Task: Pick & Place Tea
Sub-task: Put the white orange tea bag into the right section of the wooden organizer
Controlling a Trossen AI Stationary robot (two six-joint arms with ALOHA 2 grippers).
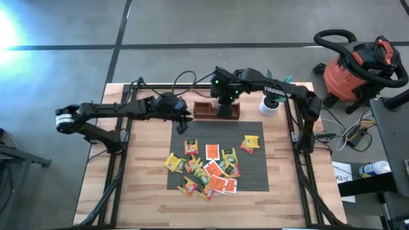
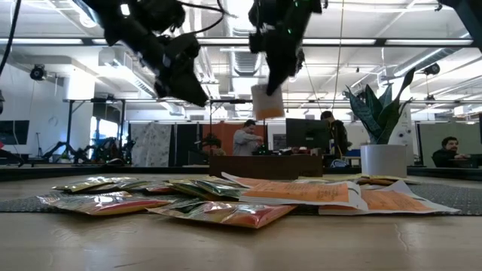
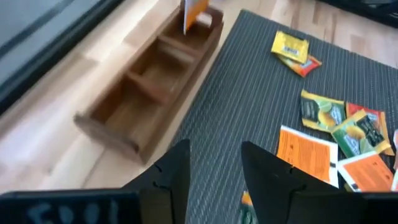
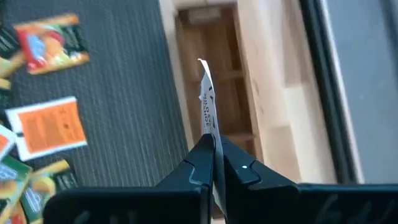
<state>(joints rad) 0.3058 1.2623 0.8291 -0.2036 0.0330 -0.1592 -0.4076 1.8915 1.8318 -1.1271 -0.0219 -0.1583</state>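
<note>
Several tea sachets (image 1: 208, 167), orange, yellow and green, lie flat in a loose pile on the grey ribbed mat (image 1: 255, 169); two more (image 1: 250, 143) lie apart toward the mat's right side. The pile fills the low view's foreground (image 2: 226, 202). The long brown wooden tray (image 1: 203, 112) sits at the mat's far edge, its compartments showing in the left wrist view (image 3: 149, 81). My right gripper (image 4: 214, 146) hovers over the tray, shut on an orange-and-white sachet (image 2: 267, 102). My left gripper (image 3: 214, 165) is open and hangs above the mat's far left corner, next to the tray's left end. My right gripper pinches one sachet by its upper edge (image 4: 210, 134) between the two fingers, coming from above and pointing down. The sachet hangs upright below the fingers, lifted clear, over a compartment at the tray's right end (image 3: 194, 12).
A white pot with a green plant (image 1: 270, 105) stands on the table right of the tray. The black arm frames (image 1: 300, 137) run along both table sides. A red shop vacuum (image 1: 354, 70) stands on the floor beyond the right edge. People sit at desks far behind (image 2: 245, 139).
</note>
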